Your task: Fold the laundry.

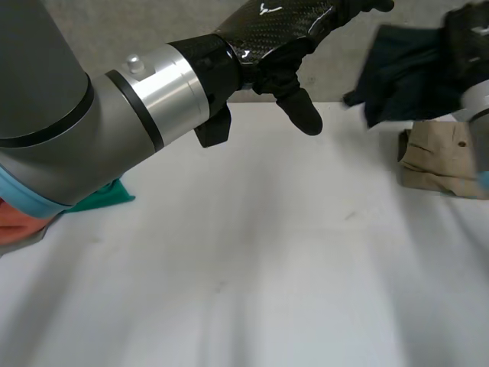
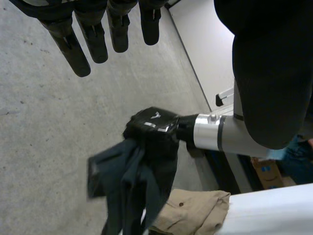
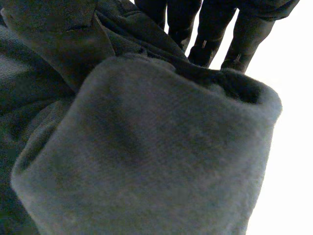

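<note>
My right hand (image 1: 467,34) is raised above the table's far right corner, shut on a dark blue-grey garment (image 1: 401,69) that hangs bunched from it. In the left wrist view the same right hand (image 2: 154,129) clutches the dark garment (image 2: 127,181), which droops over the floor beside the table. The dark garment (image 3: 146,147) bulges in a thick fold under my right hand's fingers (image 3: 215,34). My left hand (image 1: 283,38) hovers open over the table's far edge with nothing in it, its fingers (image 2: 98,34) straight.
A folded tan garment (image 1: 443,157) lies at the right edge of the white table (image 1: 252,260), under the dark garment; the tan garment (image 2: 195,210) also appears below my right hand. A teal cloth (image 1: 103,197) and an orange cloth (image 1: 15,222) lie under my left arm.
</note>
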Available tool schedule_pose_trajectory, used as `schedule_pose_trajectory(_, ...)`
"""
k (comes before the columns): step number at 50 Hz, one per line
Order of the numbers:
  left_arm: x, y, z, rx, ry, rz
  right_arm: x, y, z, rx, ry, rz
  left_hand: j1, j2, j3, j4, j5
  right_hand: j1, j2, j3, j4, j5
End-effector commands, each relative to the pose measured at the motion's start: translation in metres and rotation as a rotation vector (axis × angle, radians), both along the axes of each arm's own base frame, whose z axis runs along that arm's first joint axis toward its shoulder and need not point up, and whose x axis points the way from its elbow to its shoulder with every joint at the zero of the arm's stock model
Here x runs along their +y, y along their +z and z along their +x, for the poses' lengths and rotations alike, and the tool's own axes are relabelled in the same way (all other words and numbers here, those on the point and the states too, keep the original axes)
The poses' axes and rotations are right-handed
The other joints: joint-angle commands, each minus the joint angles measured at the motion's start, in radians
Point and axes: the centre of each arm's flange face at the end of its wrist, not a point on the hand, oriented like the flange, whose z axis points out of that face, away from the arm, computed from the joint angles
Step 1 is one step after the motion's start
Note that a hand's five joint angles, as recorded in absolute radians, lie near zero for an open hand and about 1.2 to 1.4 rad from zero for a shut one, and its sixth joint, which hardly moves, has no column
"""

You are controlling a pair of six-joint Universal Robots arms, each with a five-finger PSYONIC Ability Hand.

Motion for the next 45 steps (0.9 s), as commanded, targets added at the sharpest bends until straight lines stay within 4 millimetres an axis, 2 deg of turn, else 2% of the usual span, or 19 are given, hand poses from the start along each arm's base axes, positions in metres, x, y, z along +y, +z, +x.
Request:
schedule_pose_trajectory(1,-0.001,-0.014,-0.002,-0.021,-0.004,0.038,-0.065,-0.045,-0.095,0.06,-0.053,-0.009,0.003,-0.022,-0.031,-0.025,-0.044,0.324,0.227,0.216,0.197,0.283)
schedule_pose_trajectory(4,-0.001,-0.019,-0.002,-0.032,-0.005,0.051,-0.079,-0.075,-0.122,0.085,-0.057,0.031,0.003,-0.022,-0.031,-0.025,-0.044,0.324,0.227,0.216,0.197,0.283)
schedule_pose_trajectory(5,-0.001,-0.023,-0.002,-0.04,-0.007,0.061,-0.086,-0.098,-0.136,0.095,-0.054,0.066,0.003,-0.022,-0.031,-0.025,-0.044,0.324,0.227,0.216,0.197,0.283)
schedule_pose_trajectory(8,-0.003,-0.032,-0.004,-0.057,-0.006,0.079,-0.092,-0.138,-0.156,0.11,-0.063,0.129,0.003,-0.022,-0.031,-0.025,-0.044,0.324,0.227,0.216,0.197,0.283)
schedule_pose_trajectory(13,-0.006,-0.041,-0.006,-0.069,-0.003,0.095,-0.089,-0.168,-0.163,0.156,-0.084,0.184,0.003,-0.022,-0.031,-0.025,-0.044,0.324,0.227,0.216,0.197,0.283)
schedule_pose_trajectory(14,-0.006,-0.041,-0.007,-0.07,-0.004,0.096,-0.088,-0.17,-0.166,0.164,-0.098,0.191,0.003,-0.022,-0.031,-0.025,-0.044,0.118,0.022,0.01,-0.008,0.078)
schedule_pose_trajectory(15,-0.006,-0.041,-0.007,-0.071,-0.004,0.096,-0.087,-0.171,-0.169,0.169,-0.107,0.198,0.005,-0.019,-0.028,-0.022,-0.041,-0.314,-0.41,-0.422,-0.441,-0.354)
schedule_pose_trajectory(16,-0.006,-0.041,-0.007,-0.071,-0.006,0.096,-0.083,-0.175,-0.177,0.179,-0.13,0.223,0.006,-0.019,-0.028,-0.022,-0.041,-0.898,-0.995,-1.006,-1.025,-0.938)
schedule_pose_trajectory(17,-0.006,-0.041,-0.007,-0.071,-0.006,0.096,-0.081,-0.176,-0.182,0.181,-0.14,0.235,0.006,-0.019,-0.028,-0.022,-0.041,-0.898,-0.995,-1.006,-1.025,-0.938)
schedule_pose_trajectory(18,-0.006,-0.042,-0.008,-0.071,-0.006,0.096,-0.079,-0.173,-0.186,0.18,-0.149,0.244,0.006,-0.019,-0.028,-0.022,-0.041,-0.898,-0.995,-1.006,-1.025,-0.938)
schedule_pose_trajectory(22,-0.006,-0.041,-0.008,-0.069,-0.007,0.094,-0.069,-0.133,-0.195,0.185,-0.17,0.227,0.006,-0.019,-0.028,-0.022,-0.041,-0.898,-0.995,-1.006,-1.025,-0.938)
schedule_pose_trajectory(23,-0.005,-0.04,-0.008,-0.068,-0.011,0.092,-0.062,-0.119,-0.198,0.182,-0.179,0.226,0.006,-0.019,-0.028,-0.022,-0.041,-0.898,-0.995,-1.006,-1.025,-0.938)
schedule_pose_trajectory(26,-0.004,-0.04,-0.008,-0.069,-0.011,0.094,-0.05,-0.102,-0.203,0.177,-0.196,0.232,0.006,-0.019,-0.028,-0.022,-0.041,-0.898,-0.995,-1.006,-1.025,-0.938)
schedule_pose_trajectory(31,-0.002,-0.039,-0.008,-0.069,-0.014,0.094,-0.025,-0.055,-0.213,0.175,-0.245,0.244,0.006,-0.019,-0.028,-0.022,-0.041,-0.898,-0.995,-1.006,-1.025,-0.938)
schedule_pose_trajectory(34,-0.001,-0.039,-0.008,-0.069,-0.014,0.094,-0.017,-0.043,-0.222,0.165,-0.282,0.283,0.006,-0.019,-0.028,-0.022,-0.041,-0.898,-0.995,-1.006,-1.025,-0.938)
schedule_pose_trajectory(35,-0.001,-0.039,-0.008,-0.068,-0.014,0.093,-0.015,-0.037,-0.231,0.162,-0.32,0.308,0.006,-0.019,-0.028,-0.022,-0.041,-0.898,-0.995,-1.006,-1.025,-0.938)
schedule_pose_trajectory(41,-0.004,-0.032,-0.006,-0.048,0.019,0.083,-0.014,0.001,-0.254,0.275,-0.583,0.273,0.006,-0.019,-0.028,-0.022,-0.041,-0.898,-0.995,-1.006,-1.025,-0.938)
schedule_pose_trajectory(43,-0.008,-0.021,-0.003,-0.019,0.07,0.061,-0.015,0.018,-0.249,0.329,-0.646,0.194,0.006,-0.019,-0.028,-0.022,-0.041,-0.898,-0.995,-1.006,-1.025,-0.938)
schedule_pose_trajectory(45,-0.013,-0.01,0.001,0.013,0.119,0.036,-0.018,0.037,-0.218,0.348,-0.598,0.091,0.006,-0.019,-0.028,-0.022,-0.041,-0.898,-0.995,-1.006,-1.025,-0.938)
